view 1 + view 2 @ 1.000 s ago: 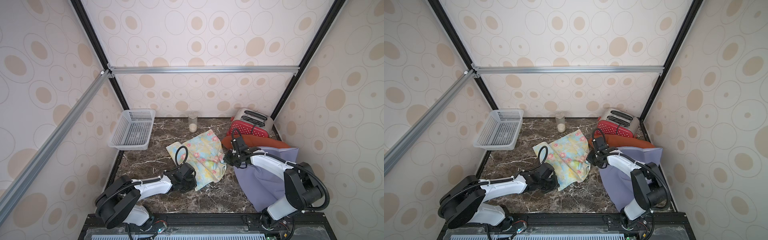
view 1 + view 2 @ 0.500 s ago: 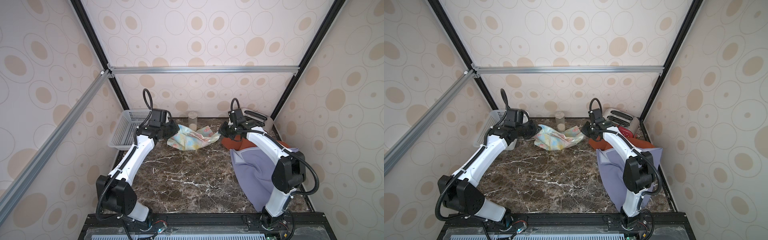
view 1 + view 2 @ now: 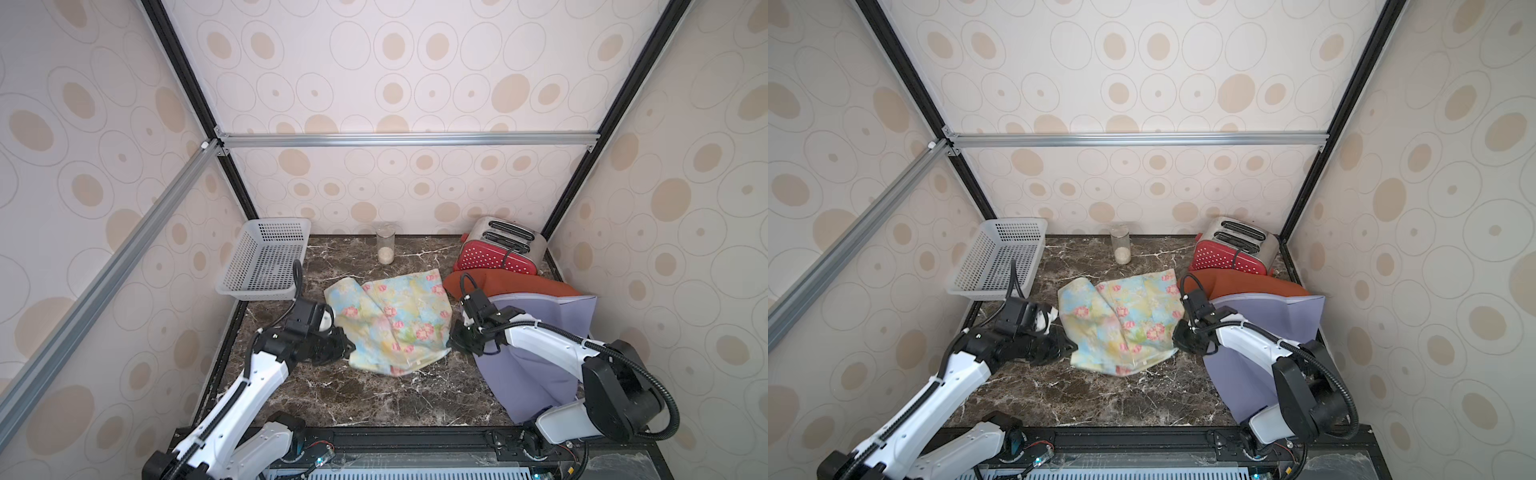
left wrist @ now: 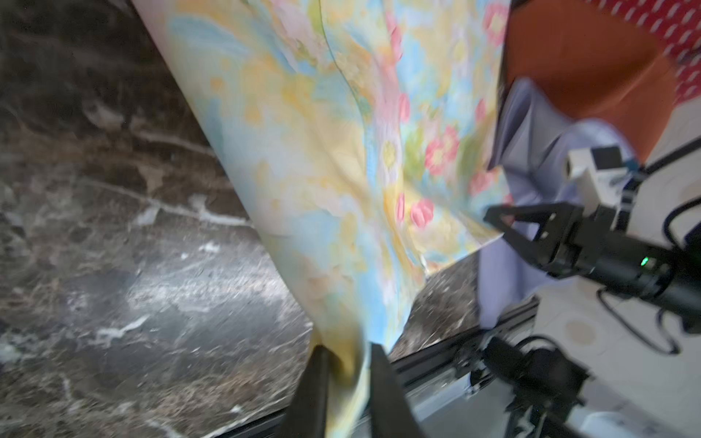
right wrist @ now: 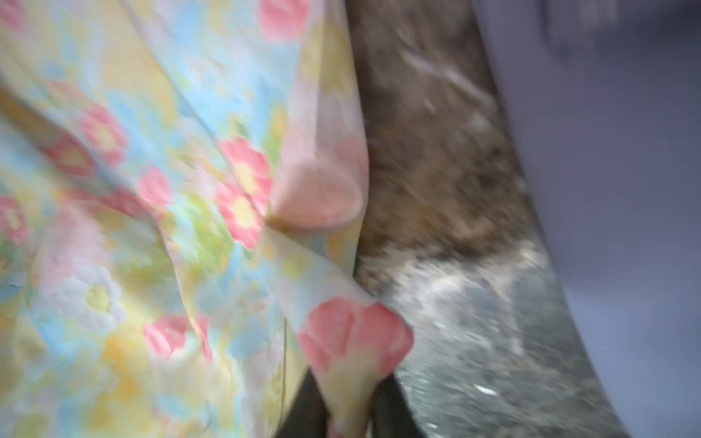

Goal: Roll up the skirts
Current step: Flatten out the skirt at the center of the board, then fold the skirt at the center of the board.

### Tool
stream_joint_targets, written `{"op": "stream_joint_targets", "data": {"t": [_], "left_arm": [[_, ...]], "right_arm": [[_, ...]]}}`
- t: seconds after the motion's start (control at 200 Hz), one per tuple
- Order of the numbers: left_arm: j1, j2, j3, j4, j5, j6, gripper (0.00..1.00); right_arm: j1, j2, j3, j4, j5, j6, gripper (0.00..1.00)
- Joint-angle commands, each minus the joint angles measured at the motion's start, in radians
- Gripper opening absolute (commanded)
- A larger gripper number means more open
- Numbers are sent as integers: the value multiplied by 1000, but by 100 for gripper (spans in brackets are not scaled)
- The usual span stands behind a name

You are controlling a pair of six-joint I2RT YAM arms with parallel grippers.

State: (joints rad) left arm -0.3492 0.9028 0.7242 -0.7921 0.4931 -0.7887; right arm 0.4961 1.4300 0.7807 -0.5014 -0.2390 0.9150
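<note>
Floral skirt [image 3: 390, 320]: spread on bench [image 3: 332, 399].
Left jaws: apart, skirt corner between them.
Right jaws: apart, other corner between them.

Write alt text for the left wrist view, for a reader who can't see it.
A floral skirt drapes over a dark marble table, one corner between the parted black fingers of the left gripper. The right gripper is at another corner, with a lavender skirt and a rust-orange skirt behind.

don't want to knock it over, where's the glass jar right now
In both top views the glass jar stands at the back edge of the table, between the white basket and the red toaster, beyond the floral skirt.
</note>
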Motion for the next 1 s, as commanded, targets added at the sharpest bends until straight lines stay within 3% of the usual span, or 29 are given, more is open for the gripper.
{"op": "stream_joint_targets", "data": {"t": [0.0,0.095,0.221,0.406,0.481,0.561,0.682,0.767,0.912,0.997], "left_arm": [[-21,-106,9,-66,9,-78,56],[-20,-96,112,-152,-188,-46,87],[2,77,195,-85,-294,5,96],[135,343,256,65,-352,-13,93],[147,412,275,81,-469,-24,93],[158,481,280,106,-558,-34,91],[174,562,267,198,-635,-54,82],[191,609,262,244,-658,-77,77],[214,666,254,332,-699,-76,75],[247,704,239,404,-653,-90,73]], "right_arm": [[-2,-84,-37,-28,39,13,42],[-3,-125,-5,-65,102,7,50],[-3,-102,92,-77,170,-13,55],[-8,148,359,-110,250,-103,58],[-13,268,502,-181,261,-118,58],[-11,303,528,-140,272,-85,58],[4,335,477,97,86,-78,52],[102,384,514,125,26,-109,52],[348,414,489,211,55,-100,57],[474,445,518,193,105,-100,57]]}}
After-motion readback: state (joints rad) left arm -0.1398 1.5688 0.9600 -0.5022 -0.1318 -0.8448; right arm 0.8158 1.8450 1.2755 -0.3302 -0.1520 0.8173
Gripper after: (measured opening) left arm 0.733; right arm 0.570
